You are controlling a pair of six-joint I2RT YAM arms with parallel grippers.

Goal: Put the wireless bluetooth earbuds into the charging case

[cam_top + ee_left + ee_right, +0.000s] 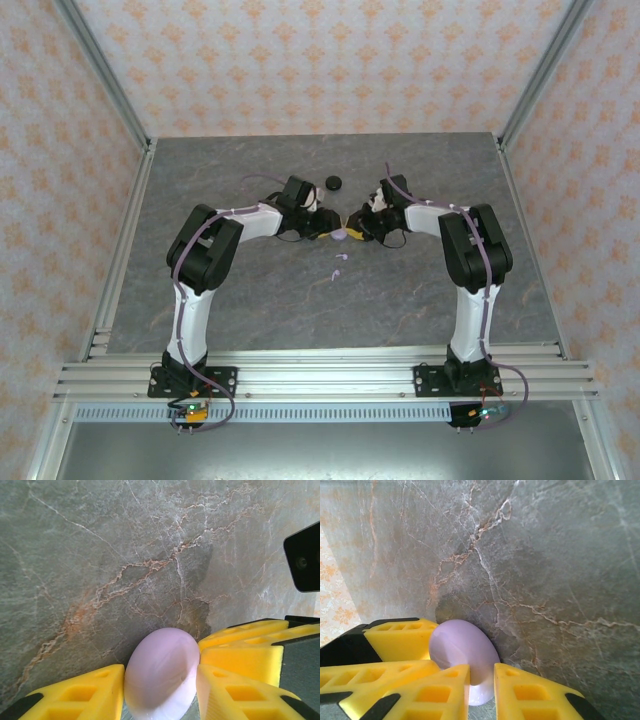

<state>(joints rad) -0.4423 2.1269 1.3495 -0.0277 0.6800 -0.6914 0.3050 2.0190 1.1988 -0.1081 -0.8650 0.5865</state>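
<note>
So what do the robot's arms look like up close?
The left arm and right arm have white tubular links joined by bulky black joints, with lilac cables running alongside. Each stands on a black base. The fingers are bright yellow blocks with moulded hollows.

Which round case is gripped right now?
The lilac case, pinched by the left gripper and the right gripper; the black case lies free farther back.
</note>
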